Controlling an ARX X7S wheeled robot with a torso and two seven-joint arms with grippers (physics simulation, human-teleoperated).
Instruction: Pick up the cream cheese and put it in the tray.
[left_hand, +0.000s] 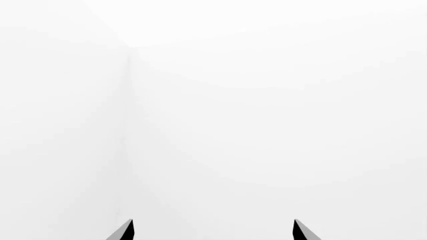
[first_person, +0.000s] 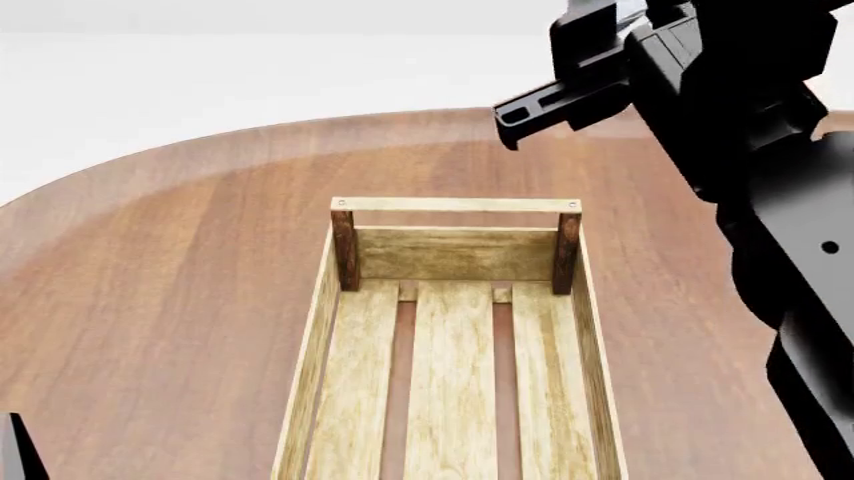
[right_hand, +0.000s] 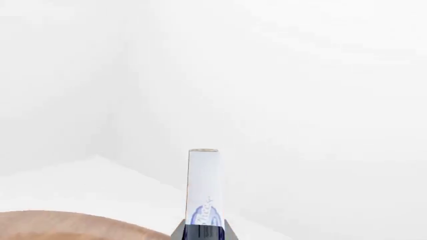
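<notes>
**Cream cheese in the right gripper, tray waiting below**

The pick looks done; the placing is left. In the right wrist view the right gripper (right_hand: 202, 232) has its 2 fingertips pressed against the sides of the cream cheese (right_hand: 203, 190), a slim white box seen edge-on with blue print near the grip, sticking straight out from the jaws. Behind it is only white wall and a sliver of the brown table (right_hand: 67, 225).

From the head view, nearest is the tray (first_person: 454, 225), a long light-wood crate with 3 slats on its floor, low plank sides and 2 dark posts at its far end. Nothing lies in it. It sits on the round wooden table (first_person: 160, 300). The right arm (first_person: 747, 120) hangs high over the table's far right, beyond and to the right of the tray, so the box has yet to be brought over the slats, lowered and let go.

The left gripper (left_hand: 213, 231) shows 2 dark fingertips set well apart, holding nothing, facing a blank wall.

Nothing visible blocks the way to the tray; the far posts and rail are the only parts to clear.
</notes>
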